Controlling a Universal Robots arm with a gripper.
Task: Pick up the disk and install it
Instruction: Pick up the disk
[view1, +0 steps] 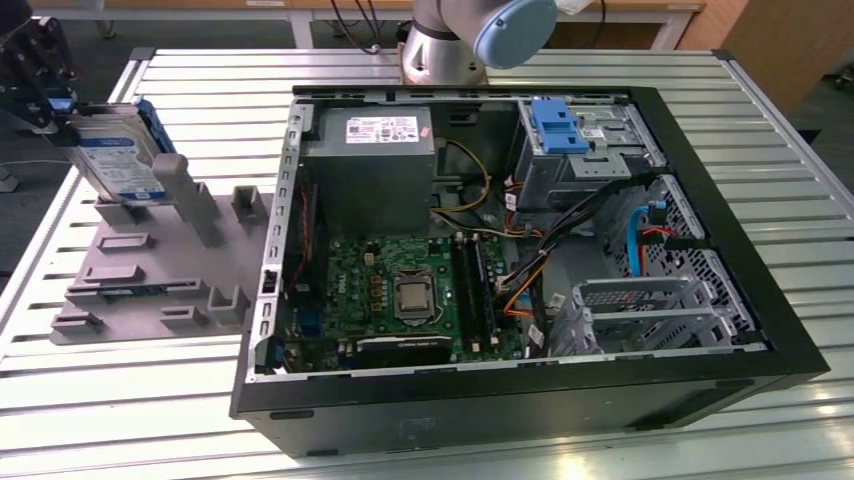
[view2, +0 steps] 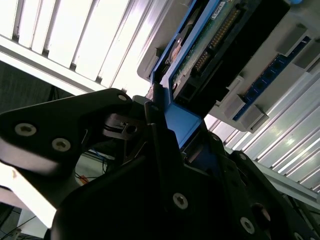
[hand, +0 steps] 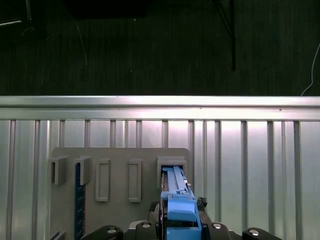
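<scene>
Slatted table (view1: 134, 400) bears a grey rack (view1: 134, 280) where the disk (view1: 118, 160) stands slotted, the gripper (view1: 54, 102) closed on its blue frame; lift straight along the slot.

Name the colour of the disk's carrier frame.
Blue; the carrier frame shows best in the first wrist view.

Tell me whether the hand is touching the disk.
Touching. In the second wrist view the hand presses its black fingers against the disk at its blue carrier frame, no gap.
</scene>
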